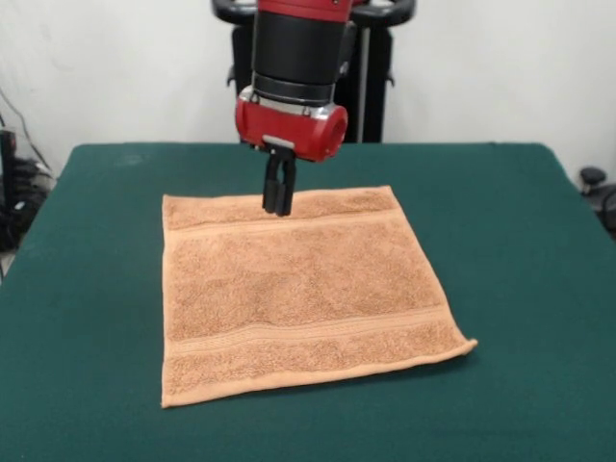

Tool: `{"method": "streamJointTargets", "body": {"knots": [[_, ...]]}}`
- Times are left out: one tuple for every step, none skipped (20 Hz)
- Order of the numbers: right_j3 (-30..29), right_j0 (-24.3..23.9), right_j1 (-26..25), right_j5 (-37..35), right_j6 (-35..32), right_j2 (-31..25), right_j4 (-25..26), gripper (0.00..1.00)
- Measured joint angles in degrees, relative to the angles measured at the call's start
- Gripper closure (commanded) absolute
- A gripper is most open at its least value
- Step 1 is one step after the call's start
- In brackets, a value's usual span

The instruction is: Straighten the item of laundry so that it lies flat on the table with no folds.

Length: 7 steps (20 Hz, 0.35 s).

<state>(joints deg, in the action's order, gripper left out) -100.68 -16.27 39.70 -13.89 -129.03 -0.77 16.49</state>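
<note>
The towel (298, 294) lies spread flat at the middle of the green table (87, 289), its near right corner slightly lifted. The gripper (279, 207) hangs over its far edge, fingers together.

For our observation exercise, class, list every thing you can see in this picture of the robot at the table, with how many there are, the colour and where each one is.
hand towel: one, orange-tan terry with woven band stripes near the far and near edges, spread open in the middle of the table; the near right corner curls up slightly.
table: one, dark green felt-like top, fills most of the view and is far bigger than the towel.
wall: one, white, behind the table.
cables and dark equipment: a few pieces, black, beside the table at the left edge.
small dark object: one, black, off the table at the right edge.
pedestal: one, black, at the table's far side.
arm: one, red and black, comes down from above.
gripper: one, black, fingers close together, at the towel's far edge.
</note>
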Motion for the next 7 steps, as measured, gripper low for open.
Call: {"method": "streamJointTargets", "body": {"knots": [[0.33,-0.18,-0.01,-0.35,0.00,-0.19,0.17,1.00],[0.68,-0.38,-0.01,-0.74,0.00,-0.36,0.28,1.00],[1.49,-0.78,-0.02,-1.72,0.00,-0.59,0.45,1.00],[1.84,-0.93,-0.01,-2.18,0.00,-0.64,0.45,1.00],[2.03,-0.99,-0.02,-2.40,0.00,-0.65,0.44,1.00],[2.46,-1.12,-0.01,-2.98,0.00,-0.65,0.45,1.00],[3.15,-1.28,0.04,-4.05,0.00,-0.65,0.47,1.00]]}}
